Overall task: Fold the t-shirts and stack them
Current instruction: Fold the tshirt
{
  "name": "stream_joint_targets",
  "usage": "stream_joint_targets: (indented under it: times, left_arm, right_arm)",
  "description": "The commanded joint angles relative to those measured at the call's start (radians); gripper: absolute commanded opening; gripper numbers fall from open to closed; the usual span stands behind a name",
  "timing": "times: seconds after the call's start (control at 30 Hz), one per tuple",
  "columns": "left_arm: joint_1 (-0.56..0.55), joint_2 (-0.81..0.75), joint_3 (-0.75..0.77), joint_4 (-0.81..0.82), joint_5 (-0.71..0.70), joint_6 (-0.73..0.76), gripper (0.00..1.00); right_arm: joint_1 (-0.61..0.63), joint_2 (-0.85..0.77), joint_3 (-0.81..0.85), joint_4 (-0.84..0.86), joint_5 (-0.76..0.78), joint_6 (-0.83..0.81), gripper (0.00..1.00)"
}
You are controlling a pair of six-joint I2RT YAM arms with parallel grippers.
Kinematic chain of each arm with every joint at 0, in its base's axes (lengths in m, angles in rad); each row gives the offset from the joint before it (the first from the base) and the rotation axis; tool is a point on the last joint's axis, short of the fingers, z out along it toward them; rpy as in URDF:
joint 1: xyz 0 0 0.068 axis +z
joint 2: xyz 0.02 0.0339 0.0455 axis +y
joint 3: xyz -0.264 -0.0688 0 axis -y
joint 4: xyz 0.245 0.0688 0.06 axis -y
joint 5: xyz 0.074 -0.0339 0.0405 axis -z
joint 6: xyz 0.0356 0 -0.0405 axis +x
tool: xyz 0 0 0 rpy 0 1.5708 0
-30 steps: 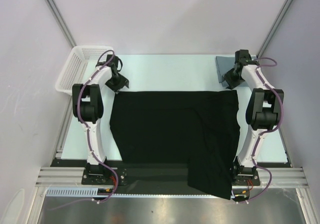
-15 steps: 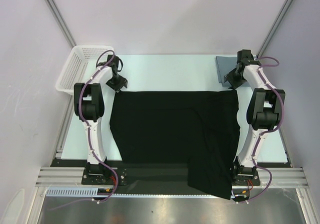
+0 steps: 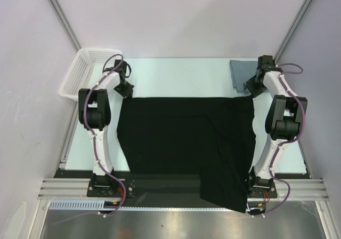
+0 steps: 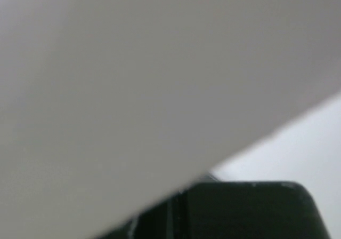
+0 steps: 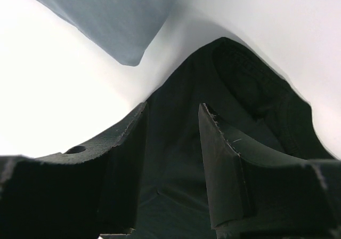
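The black t-shirt (image 3: 181,143) lies spread flat across the middle of the table, and its near right part hangs over the front edge. My left gripper (image 3: 127,90) is shut at the shirt's far left corner, where its tip meets the cloth. The left wrist view is blurred and shows mostly a pale grey surface, with a dark shape along the bottom edge. My right gripper (image 3: 253,86) stands open at the far right corner. In the right wrist view the black t-shirt (image 5: 245,79) lies bunched between and beyond the right gripper (image 5: 173,108). The folded grey-blue t-shirt (image 3: 240,72) (image 5: 112,15) lies just past it.
A white mesh basket (image 3: 80,73) stands at the far left, off the table's corner. Bare pale table (image 3: 181,76) runs along the far side between the arms. Walls and frame posts close in on both sides.
The left gripper has shut at the black shirt's far left corner. The right arm has shifted slightly right and back, its jaws unchanged.
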Motion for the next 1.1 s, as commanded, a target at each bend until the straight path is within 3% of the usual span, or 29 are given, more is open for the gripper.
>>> stream_joint_targets:
  times: [0.0,0.43,0.6,0.83,1.07]
  left_arm:
    - [-0.006,0.034,-0.027,0.028,-0.007,0.077,0.00]
    - [-0.030,-0.013,0.062,0.171,-0.146,0.260,0.01]
    - [-0.030,0.040,0.137,0.210,-0.168,0.306,0.00]
    - [-0.027,0.175,0.384,0.229,-0.185,0.369,0.00]
    - [-0.018,0.269,0.469,0.324,-0.102,0.389,0.00]
  right_arm:
    - [0.003,-0.054,-0.003,0.019,0.028,-0.018,0.48]
    - [0.003,-0.071,-0.029,0.022,0.036,-0.069,0.47]
    - [0.007,-0.080,-0.036,0.015,0.039,-0.081,0.47]
    - [0.030,-0.080,-0.026,0.029,0.000,-0.116,0.46]
    - [0.069,-0.074,0.014,0.018,-0.052,-0.213,0.46]
